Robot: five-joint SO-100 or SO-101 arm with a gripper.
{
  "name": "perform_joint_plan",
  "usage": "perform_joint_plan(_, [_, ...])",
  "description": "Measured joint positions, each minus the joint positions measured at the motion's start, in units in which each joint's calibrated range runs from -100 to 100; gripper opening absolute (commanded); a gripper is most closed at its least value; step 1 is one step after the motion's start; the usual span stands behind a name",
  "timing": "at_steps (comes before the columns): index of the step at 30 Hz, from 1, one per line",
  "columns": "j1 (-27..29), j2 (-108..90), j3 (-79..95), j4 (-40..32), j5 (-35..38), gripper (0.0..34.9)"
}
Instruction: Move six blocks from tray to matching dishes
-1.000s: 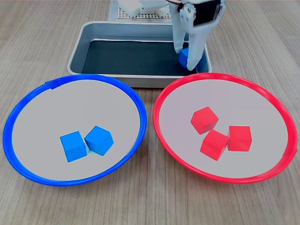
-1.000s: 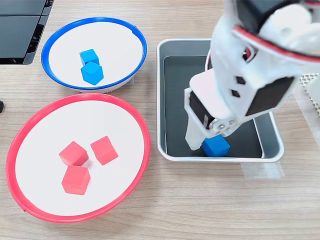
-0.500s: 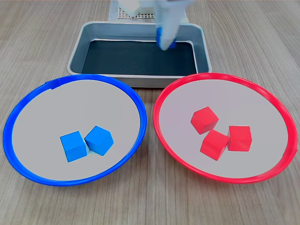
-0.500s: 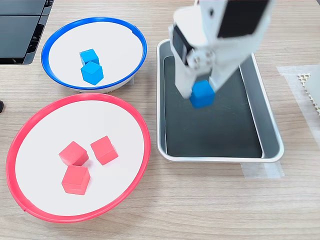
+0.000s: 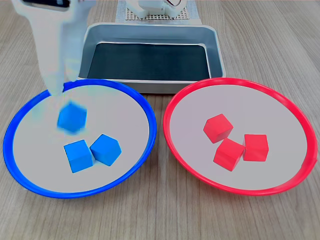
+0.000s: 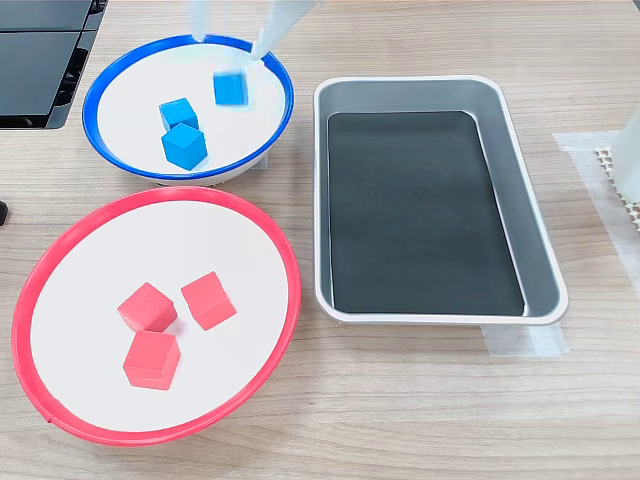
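Note:
A motion-blurred blue block [image 5: 71, 118] [image 6: 230, 88] hangs just over the blue-rimmed dish [image 5: 35, 145] [image 6: 125, 95], below and clear of my gripper [image 5: 61, 85] [image 6: 232, 35]. The fingers are apart, so the gripper is open and blurred. Two more blue blocks [image 5: 78, 156] [image 5: 106, 149] lie in that dish, touching each other. Three red blocks [image 5: 218, 128] [image 5: 229, 154] [image 5: 256, 147] rest in the red-rimmed dish [image 5: 285, 120] [image 6: 90, 250]. The silver tray [image 5: 150, 33] [image 6: 540, 270] shows only its black bottom.
The two dishes sit side by side, almost touching, right in front of the tray. The arm's white base [image 5: 157, 6] stands on a mesh pad behind the tray. A black object [image 6: 40, 50] lies at the second exterior view's top left.
The gripper carried the blue block up out of the tray and across to the blue-rimmed dish. It has opened, and the block has left the fingers.

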Motion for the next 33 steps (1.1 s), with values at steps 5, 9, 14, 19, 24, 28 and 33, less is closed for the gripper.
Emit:
perform_joint_plan(5, [-0.18, -6.73, 9.07, -9.14, 0.34, 0.3])
perform_joint_plan(9, [-5.04, -18.84, 22.87, -18.43, -1.37, 0.1])
perform_joint_plan(14, [-13.54, -48.42, 55.54, -34.67, -5.57, 0.1])
perform_joint_plan(19, [-13.98, -73.06, 81.67, -40.95, -7.08, 0.1])
perform_joint_plan(24, [-10.97, -98.89, 107.17, -40.86, -5.23, 0.0])
perform_joint_plan(28, [-9.82, -108.95, 113.61, -35.89, -4.79, 0.0])
perform_joint_plan(33, [-12.3, -115.26, 113.7, -24.8, -5.91, 0.0])
